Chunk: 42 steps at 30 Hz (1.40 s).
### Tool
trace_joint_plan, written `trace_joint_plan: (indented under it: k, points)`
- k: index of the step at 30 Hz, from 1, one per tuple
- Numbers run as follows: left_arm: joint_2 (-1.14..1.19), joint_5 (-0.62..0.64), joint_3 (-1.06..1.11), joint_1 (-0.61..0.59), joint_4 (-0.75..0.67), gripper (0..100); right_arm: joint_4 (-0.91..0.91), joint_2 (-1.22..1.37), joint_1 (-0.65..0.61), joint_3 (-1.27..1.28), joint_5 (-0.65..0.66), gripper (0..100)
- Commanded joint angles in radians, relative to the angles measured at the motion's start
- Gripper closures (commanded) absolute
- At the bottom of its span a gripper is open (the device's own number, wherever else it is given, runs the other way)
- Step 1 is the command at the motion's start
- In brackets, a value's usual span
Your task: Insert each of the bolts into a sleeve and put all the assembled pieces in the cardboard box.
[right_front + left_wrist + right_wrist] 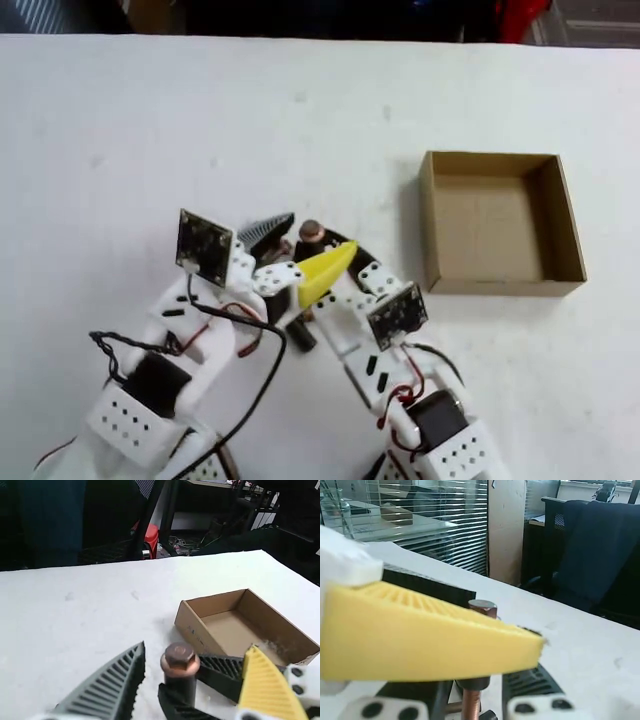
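Standing head-up where the two arms' fingertips meet: bolt, copper-coloured hex head on top. A dark sleeve sits round the shank just under the head. In the right wrist view a bare copper length shows below the sleeve.

Right gripper: jaws closed onto the bolt, with a black finger on either side of it.

Left gripper: jaws parted, the bolt between them but not gripped. In the high view its grey ribbed finger lies at 9 o'clock of the bolt, clear of it. Its yellow finger is just beside the sleeve; cannot tell whether they touch.

High view: left arm enters from 7 o'clock of the bolt, right arm from 5 o'clock.

Cardboard box: open top, on the white table, at 3 o'clock of the bolt and apart from both grippers.
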Motion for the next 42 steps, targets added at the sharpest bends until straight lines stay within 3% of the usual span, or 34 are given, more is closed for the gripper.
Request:
trace_joint_plan:
  k: [1,14,23,29,38,42]
  points:
    - [-0.015,-0.014,-0.017,-0.004,0.003,68,-0.004,-0.015,-0.008,0.008,0.017,98.1]
    - [-0.015,-0.051,-0.201,-0.031,-0.003,68,0.028,-0.015,-0.007,0.008,0.017,98.1]
    - [-0.015,-0.052,-0.175,-0.248,0.011,98,0.054,-0.015,0.007,0.008,0.018,98.1]
    - [-0.016,-0.052,-0.173,-0.317,0.164,95,0.097,-0.016,0.13,-0.025,0.017,98.1]
    - [-0.016,-0.052,-0.169,-0.378,0.442,98,0.432,-0.013,0.255,-0.281,0.015,98.1]
    - [-0.016,-0.048,-0.089,-0.372,0.465,98,0.555,-0.008,0.361,-0.405,0.017,98.1]
